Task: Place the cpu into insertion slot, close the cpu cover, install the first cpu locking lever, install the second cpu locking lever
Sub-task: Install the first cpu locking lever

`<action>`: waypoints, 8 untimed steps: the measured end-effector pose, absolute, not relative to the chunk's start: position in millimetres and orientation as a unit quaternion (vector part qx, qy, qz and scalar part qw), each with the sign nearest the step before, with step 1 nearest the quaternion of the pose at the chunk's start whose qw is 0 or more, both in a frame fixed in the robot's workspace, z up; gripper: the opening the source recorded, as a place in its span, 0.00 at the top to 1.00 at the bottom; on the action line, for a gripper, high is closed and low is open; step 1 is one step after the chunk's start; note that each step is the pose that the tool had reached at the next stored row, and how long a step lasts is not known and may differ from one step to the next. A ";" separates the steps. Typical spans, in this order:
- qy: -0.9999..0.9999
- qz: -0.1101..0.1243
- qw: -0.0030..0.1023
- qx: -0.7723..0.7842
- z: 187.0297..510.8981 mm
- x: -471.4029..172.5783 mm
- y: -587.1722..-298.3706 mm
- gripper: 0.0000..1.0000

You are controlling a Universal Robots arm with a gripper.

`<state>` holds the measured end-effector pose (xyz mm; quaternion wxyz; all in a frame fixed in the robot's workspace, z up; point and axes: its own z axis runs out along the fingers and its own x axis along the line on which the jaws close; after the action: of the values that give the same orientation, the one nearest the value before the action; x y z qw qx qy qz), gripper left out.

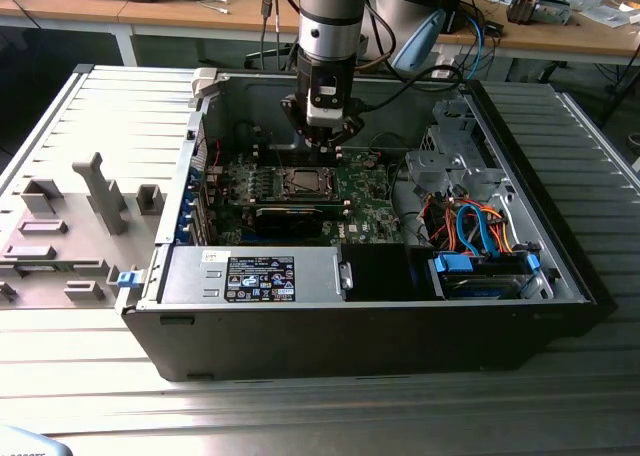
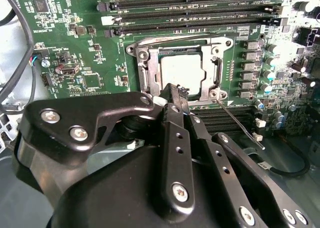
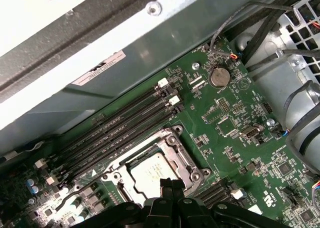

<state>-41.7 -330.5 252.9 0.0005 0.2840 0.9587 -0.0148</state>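
Observation:
The cpu lies flat in the insertion slot, its pale metal top showing through the cut-out. The cpu cover is down around it as a silvery frame. One thin locking lever sticks out slanted from a corner of the socket, away from the frame. My gripper is shut with nothing in it, its tips just over the socket's edge beside the cpu. In the first wrist view the gripper hovers at the cover rim, next to the cpu. In the exterior view the gripper hangs over the socket.
The motherboard lies inside an open computer case on a slatted table. Memory slots run along one side of the socket. A black expansion card, a power supply and orange and blue cables crowd the case.

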 end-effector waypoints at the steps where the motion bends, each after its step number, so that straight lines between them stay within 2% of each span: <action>1: 0.959 -0.015 0.001 0.283 252.9 -41.7 -330.5 0.89; 8: 0.962 -0.015 0.001 0.274 252.9 -41.7 -330.4 0.89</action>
<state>-41.7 -330.4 252.9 0.0007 0.2743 0.9615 -0.0148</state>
